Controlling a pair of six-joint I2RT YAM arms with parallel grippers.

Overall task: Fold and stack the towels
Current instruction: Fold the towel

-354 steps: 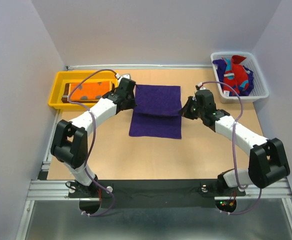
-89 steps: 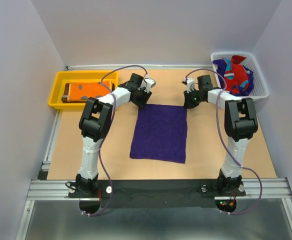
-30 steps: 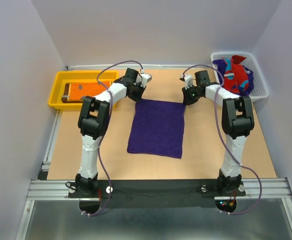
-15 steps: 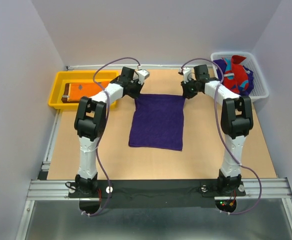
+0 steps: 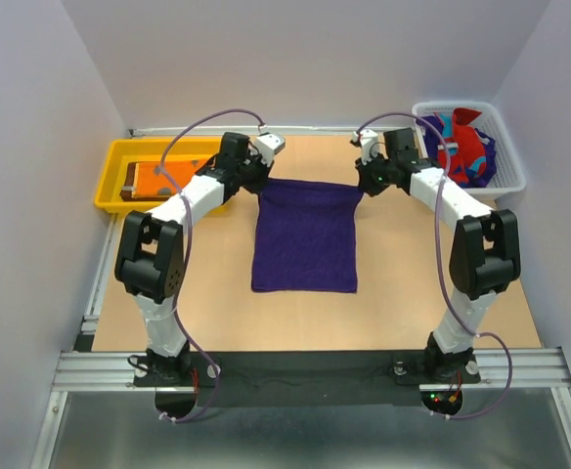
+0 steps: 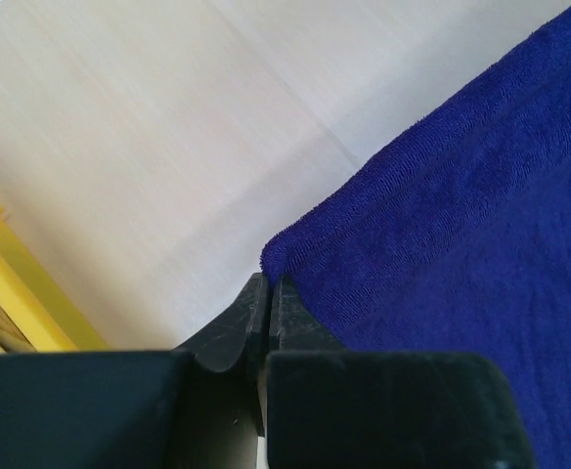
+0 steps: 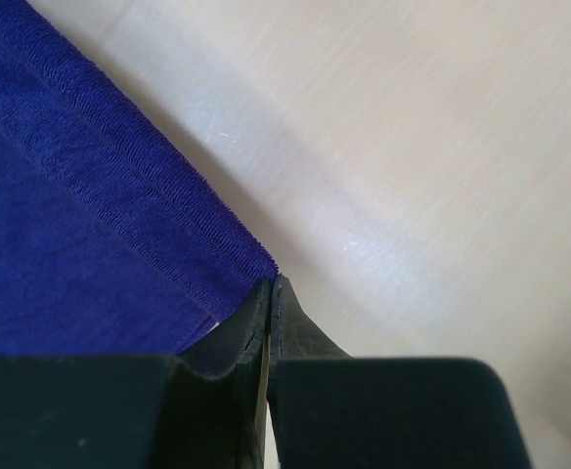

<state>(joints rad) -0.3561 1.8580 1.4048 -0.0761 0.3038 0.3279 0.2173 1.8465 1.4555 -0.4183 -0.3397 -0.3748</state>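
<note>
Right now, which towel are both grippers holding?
The purple towel, pinched at its far corners; the orange one lies in the tray, the red one in the basket.

Brown towel (image 5: 127, 185) mostly under orange towel (image 5: 151, 182)

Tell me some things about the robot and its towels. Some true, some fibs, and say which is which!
1. The left gripper and the right gripper each pinch a far corner of the purple towel. True.
2. The yellow tray sits on the robot's right side. False: it is at the far left, beside the left arm.
3. An orange towel lies in the yellow tray. True.
4. The white basket has nothing in it. False: it holds a red and teal towel.
</note>
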